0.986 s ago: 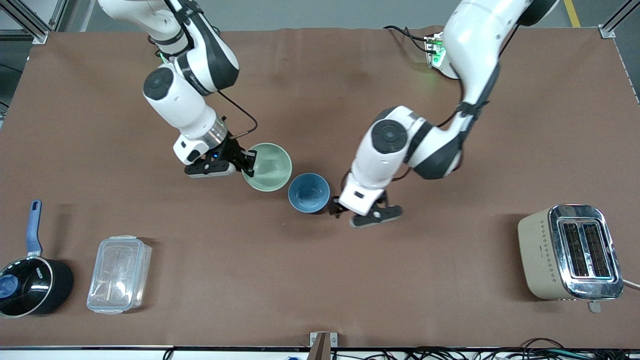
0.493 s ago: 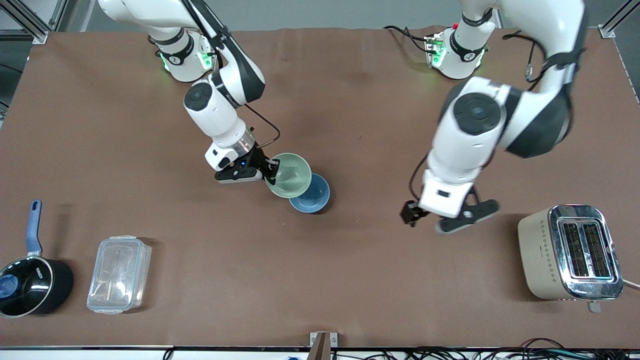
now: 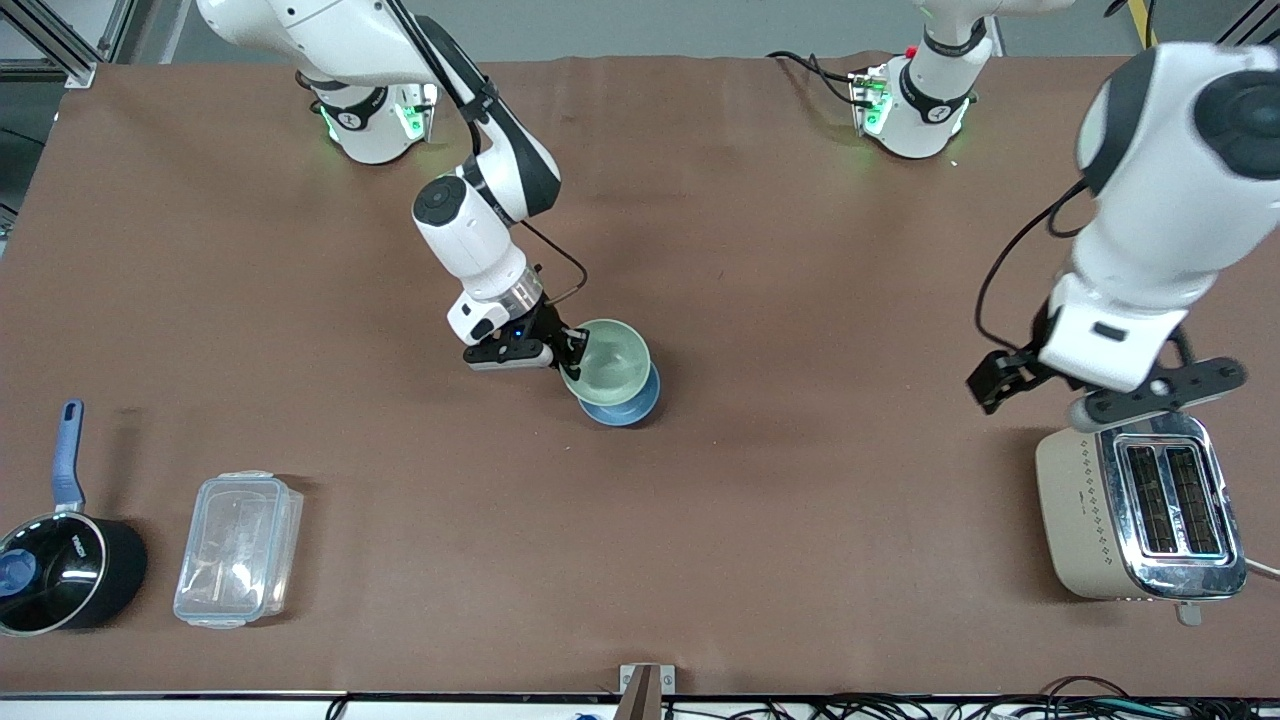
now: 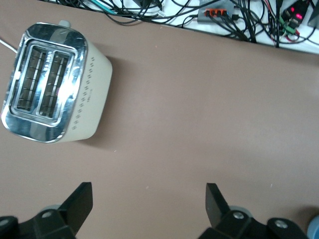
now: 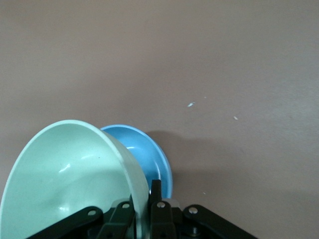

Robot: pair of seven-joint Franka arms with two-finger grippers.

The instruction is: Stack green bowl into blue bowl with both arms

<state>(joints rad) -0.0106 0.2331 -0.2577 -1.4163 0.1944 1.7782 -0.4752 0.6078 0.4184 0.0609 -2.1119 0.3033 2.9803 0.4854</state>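
Gripping the green bowl (image 3: 607, 359) by its rim, the right gripper (image 3: 574, 350) is pinching the edge at the bowl's 9 o'clock in the front view, 1 finger inside the wall and 1 outside. The bowl is hanging over the blue bowl (image 3: 632, 402) near the middle of the table, covering most of it, so only a crescent of blue is showing from 3 to 6 o'clock. The right wrist view shows the green bowl (image 5: 75, 177) tilted, with the blue bowl (image 5: 144, 159) peeking out beneath it; whether the 2 are touching I cannot tell.

The stack is not yet seated, by my judgement. Being off-centre and tilted, the green bowl could catch the blue rim on the way down and shove it sideways, or tip out once freed. A glossy rim held at 1 point could also swivel in the pinch.

Farther out, the left gripper (image 3: 1105, 385) is hanging with fingers spread wide and holding nothing, just over the toaster (image 3: 1140, 505) at the left arm's end of the table; that arm is moving away. At the right arm's end, a clear plastic lidded container (image 3: 238, 548) and a black saucepan (image 3: 62, 570) with a blue handle are sitting nearest the front camera.
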